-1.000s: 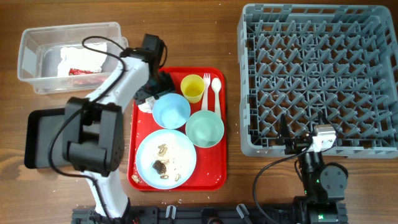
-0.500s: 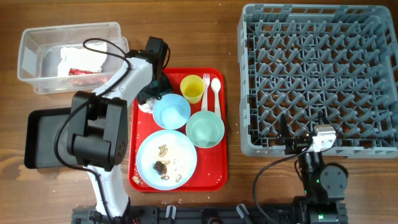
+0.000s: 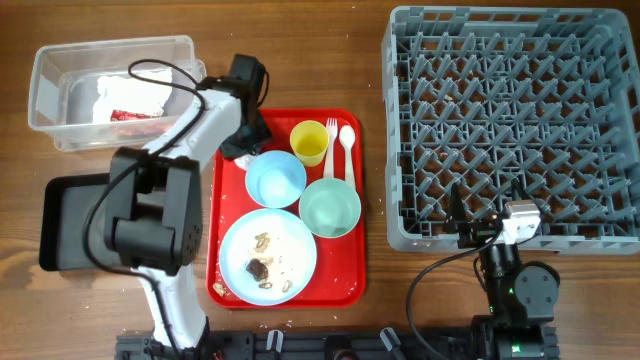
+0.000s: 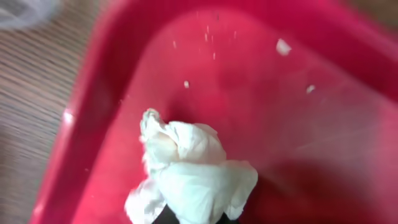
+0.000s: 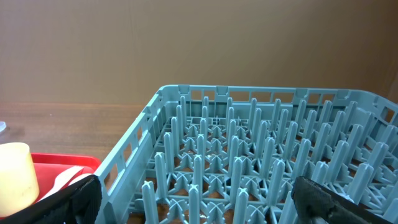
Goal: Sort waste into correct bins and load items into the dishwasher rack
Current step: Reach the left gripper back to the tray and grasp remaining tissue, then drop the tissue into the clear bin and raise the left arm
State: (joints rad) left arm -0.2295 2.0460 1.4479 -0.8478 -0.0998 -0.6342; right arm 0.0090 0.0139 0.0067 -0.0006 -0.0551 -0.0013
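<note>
My left gripper (image 3: 241, 147) is over the red tray's (image 3: 346, 282) back left corner, shut on a crumpled white paper (image 4: 194, 169) that sits just above the tray floor. On the tray lie a yellow cup (image 3: 309, 141), a white fork (image 3: 331, 146) and spoon (image 3: 348, 150), a light blue bowl (image 3: 275, 179), a mint green bowl (image 3: 329, 207), and a plate (image 3: 290, 232) with brown scraps (image 3: 259, 267). My right gripper (image 5: 202, 205) stands open at the near edge of the grey rack (image 3: 510, 120), holding nothing.
A clear tub (image 3: 48, 105) at the back left holds a white wrapper with red marks (image 3: 125, 101). A black tray (image 3: 62, 222) lies left of the red tray, partly under my left arm. Small crumbs (image 4: 283, 46) dot the red tray floor.
My left gripper has closed on the crumpled paper in the tray corner and shifted slightly towards the back. The right arm has not moved.
</note>
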